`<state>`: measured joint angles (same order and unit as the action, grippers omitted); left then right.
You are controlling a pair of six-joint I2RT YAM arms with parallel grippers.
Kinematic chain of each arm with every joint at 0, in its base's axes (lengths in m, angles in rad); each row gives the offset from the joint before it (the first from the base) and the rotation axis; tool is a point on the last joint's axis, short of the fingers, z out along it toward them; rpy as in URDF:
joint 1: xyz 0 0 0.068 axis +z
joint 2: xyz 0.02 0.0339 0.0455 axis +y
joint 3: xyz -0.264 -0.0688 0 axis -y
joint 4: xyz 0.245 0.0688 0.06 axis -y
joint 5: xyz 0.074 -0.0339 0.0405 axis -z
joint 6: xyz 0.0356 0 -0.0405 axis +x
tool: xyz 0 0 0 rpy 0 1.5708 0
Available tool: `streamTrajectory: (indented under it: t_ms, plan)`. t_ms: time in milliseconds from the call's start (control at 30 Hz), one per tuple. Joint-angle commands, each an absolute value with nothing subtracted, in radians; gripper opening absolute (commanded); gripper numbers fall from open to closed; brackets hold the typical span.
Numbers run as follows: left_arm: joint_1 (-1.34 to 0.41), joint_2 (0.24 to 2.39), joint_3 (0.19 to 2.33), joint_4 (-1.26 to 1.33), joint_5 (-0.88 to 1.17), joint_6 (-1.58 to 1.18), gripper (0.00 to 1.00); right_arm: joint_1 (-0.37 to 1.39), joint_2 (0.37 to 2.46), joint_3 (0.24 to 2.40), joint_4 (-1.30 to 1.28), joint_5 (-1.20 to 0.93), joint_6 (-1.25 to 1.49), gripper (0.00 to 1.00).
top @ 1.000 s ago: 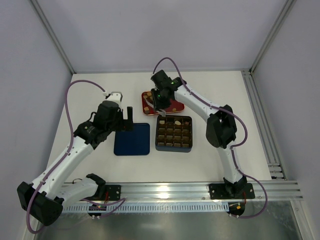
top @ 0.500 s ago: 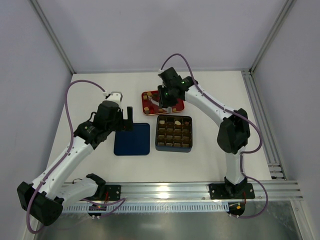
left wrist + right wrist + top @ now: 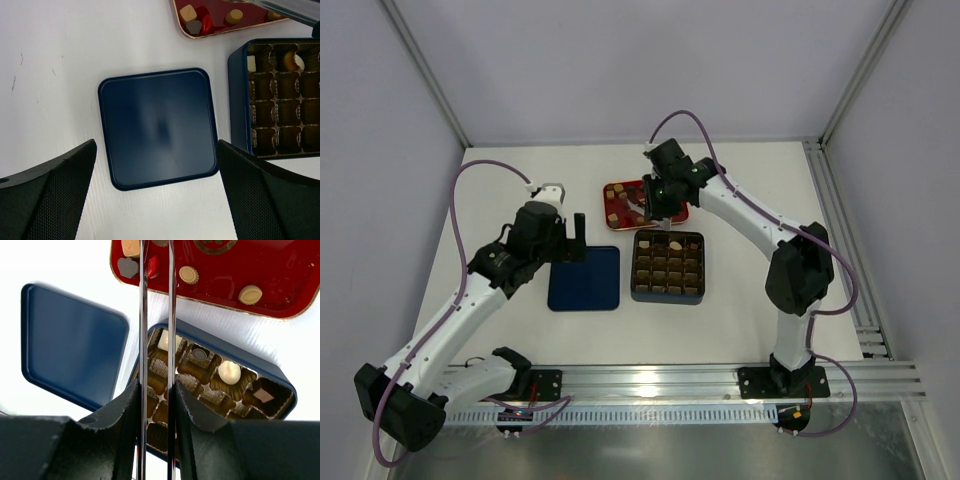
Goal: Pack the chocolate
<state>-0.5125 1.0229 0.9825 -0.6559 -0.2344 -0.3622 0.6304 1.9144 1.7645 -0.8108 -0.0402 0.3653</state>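
Chocolates lie loose on the red tray (image 3: pixel 620 190): a tan round one (image 3: pixel 189 274), a tan oval (image 3: pixel 250 294), a grey heart (image 3: pixel 127 266) and others. The dark gridded box (image 3: pixel 667 267) holds a few in its far row: a whitish square (image 3: pixel 162 340), a dark round (image 3: pixel 199 354) and a white oval (image 3: pixel 229 372). My right gripper (image 3: pixel 156 387) is shut on metal tweezers (image 3: pixel 142 315) and hovers over the tray and the box's far edge. The tweezer tips are out of view. My left gripper (image 3: pixel 156 150) is open and empty above the blue lid (image 3: pixel 157 127).
The blue lid (image 3: pixel 584 278) lies flat just left of the box. The tray sits behind the box, almost touching it. Metal frame posts stand at the table's far corners, and a rail (image 3: pixel 840 250) runs along the right edge.
My right arm has shifted slightly to the right, keeping the tweezers over the red tray. The left arm has not moved.
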Motion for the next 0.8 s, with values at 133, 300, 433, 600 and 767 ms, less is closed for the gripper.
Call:
streamTrajectory:
  t_ms: [133, 300, 433, 600, 767]
  plan:
    - [-0.515, 1.020, 0.997, -0.646, -0.235, -0.365, 1.00, 0.623, 1.780, 1.703, -0.752, -0.043, 0.368, 0.23]
    - [-0.515, 1.017, 0.996, -0.647, -0.233, -0.367, 1.00, 0.621, 1.663, 1.608, -0.755, -0.035, 0.357, 0.23]
    - [-0.515, 1.017, 0.997, -0.646, -0.235, -0.365, 1.00, 0.623, 1.559, 1.476, -0.749, -0.051, 0.360, 0.23]
    - [-0.515, 1.022, 0.996, -0.646, -0.230, -0.367, 1.00, 0.623, 1.407, 1.362, -0.752, -0.063, 0.367, 0.23]
    - [-0.514, 1.028, 0.997, -0.646, -0.233, -0.367, 1.00, 0.623, 1.309, 1.266, -0.759, -0.098, 0.379, 0.23]
